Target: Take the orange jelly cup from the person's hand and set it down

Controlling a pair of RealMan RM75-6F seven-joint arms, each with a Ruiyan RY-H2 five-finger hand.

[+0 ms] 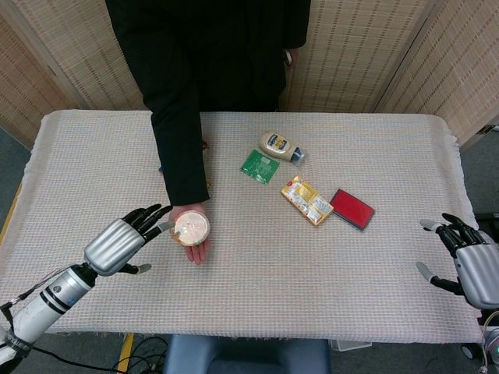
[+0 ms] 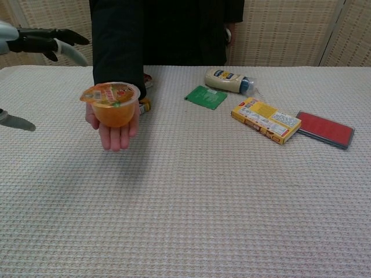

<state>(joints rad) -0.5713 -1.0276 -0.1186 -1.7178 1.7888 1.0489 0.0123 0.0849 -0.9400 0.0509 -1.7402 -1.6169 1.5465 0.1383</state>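
The orange jelly cup (image 1: pixel 190 227) (image 2: pixel 113 104), with a clear, orange-printed peel lid, sits upright on the person's upturned palm (image 2: pixel 114 134) above the left half of the table. My left hand (image 1: pixel 125 243) (image 2: pixel 40 43) is open with its fingers spread, just left of the cup, fingertips close to its rim but apart from it. My right hand (image 1: pixel 472 265) is open at the table's right front corner, far from the cup, and shows only in the head view.
Behind the cup a small item (image 2: pixel 143 105) lies half hidden by the person's arm. To the right lie a green packet (image 1: pixel 259 165), a mayonnaise bottle (image 1: pixel 280 146), a yellow box (image 1: pixel 306 200) and a red flat case (image 1: pixel 352 209). The person (image 1: pixel 210 54) stands at the far edge.
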